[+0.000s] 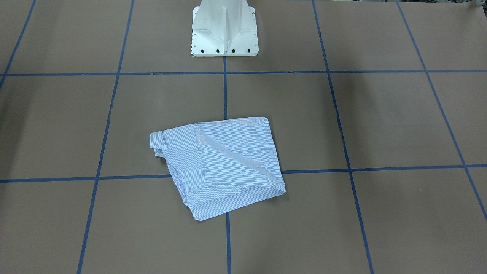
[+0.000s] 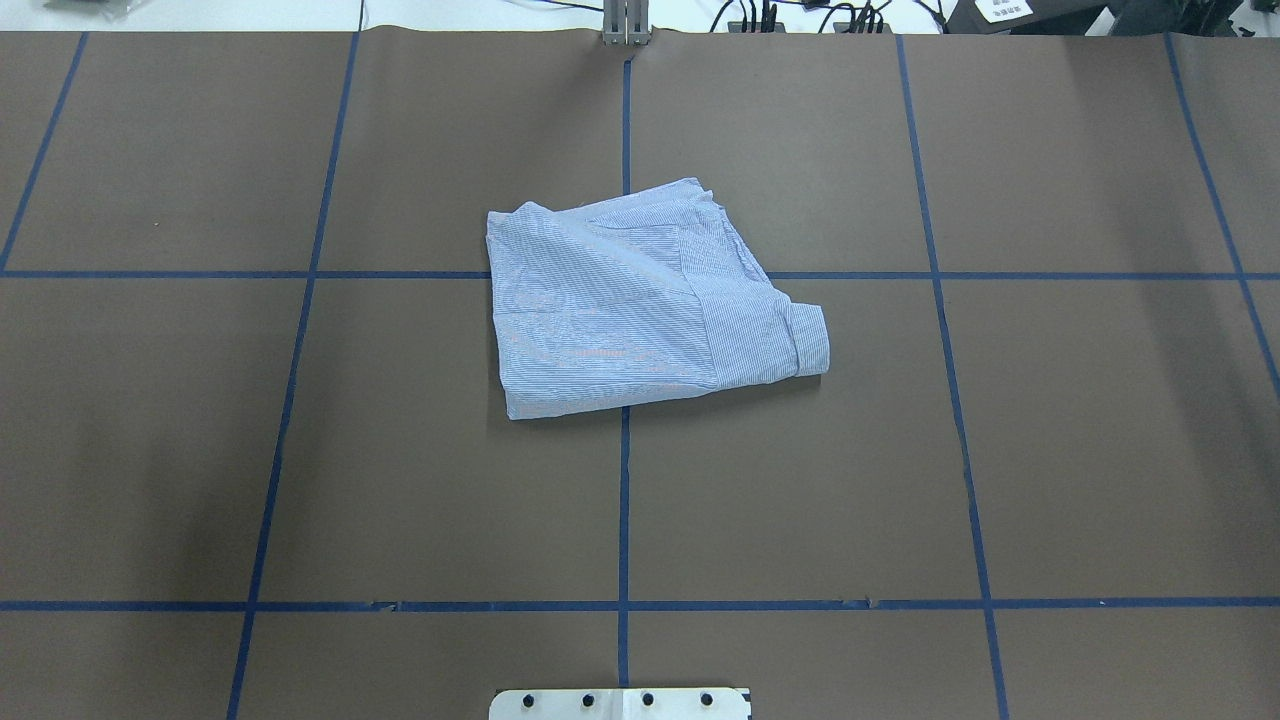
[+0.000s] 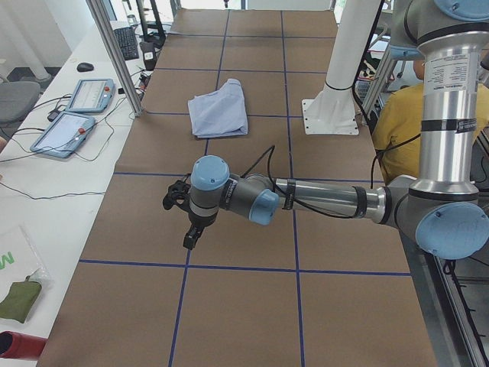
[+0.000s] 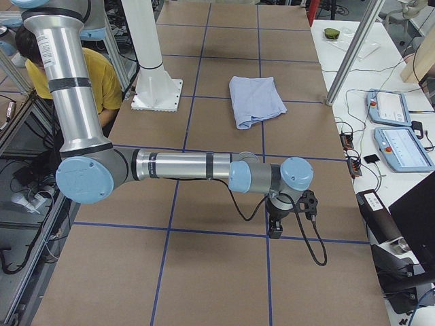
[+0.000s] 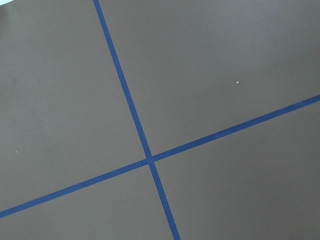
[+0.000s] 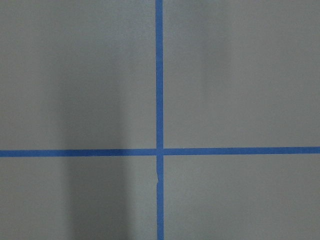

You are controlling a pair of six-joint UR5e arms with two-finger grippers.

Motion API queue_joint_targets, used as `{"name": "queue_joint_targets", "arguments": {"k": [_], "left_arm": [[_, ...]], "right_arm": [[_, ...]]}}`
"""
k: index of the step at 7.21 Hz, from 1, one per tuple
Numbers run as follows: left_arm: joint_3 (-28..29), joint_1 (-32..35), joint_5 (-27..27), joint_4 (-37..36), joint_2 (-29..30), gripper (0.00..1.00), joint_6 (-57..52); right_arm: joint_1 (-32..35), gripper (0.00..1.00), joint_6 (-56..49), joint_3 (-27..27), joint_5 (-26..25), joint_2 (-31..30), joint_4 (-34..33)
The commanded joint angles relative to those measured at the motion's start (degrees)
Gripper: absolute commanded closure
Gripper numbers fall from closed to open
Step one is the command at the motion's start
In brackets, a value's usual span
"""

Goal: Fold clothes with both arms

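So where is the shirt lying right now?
In the overhead view the folded shirt lies mid-table where two blue tape lines cross, ahead of the white base.

Six views of one brown surface (image 2: 1100, 450) gridded with blue tape (image 2: 623, 500). The overhead camera looks forward and down from behind the white pedestal (image 2: 680, 708). The front-facing camera looks back from the opposite side, steeply down. Both show the folded shirt (image 2: 620, 310) at the middle. Two side cameras look along the surface from either end, farther off, one with the left arm (image 3: 328, 200) near, one with the right arm (image 4: 177, 165) near. Both wrist cameras look down, close, at a tape crossing.
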State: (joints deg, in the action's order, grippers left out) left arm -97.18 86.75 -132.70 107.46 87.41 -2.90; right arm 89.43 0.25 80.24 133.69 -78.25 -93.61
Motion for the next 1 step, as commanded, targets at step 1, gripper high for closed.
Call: {"name": "queue_joint_targets", "arguments": {"k": [1], "left_arm": [[-0.56,0.00,-0.01,0.03,0.04,0.00,0.00]], "right_arm": [[0.04,0.00,-0.07,1.74,0.25,0.03,0.01]]}}
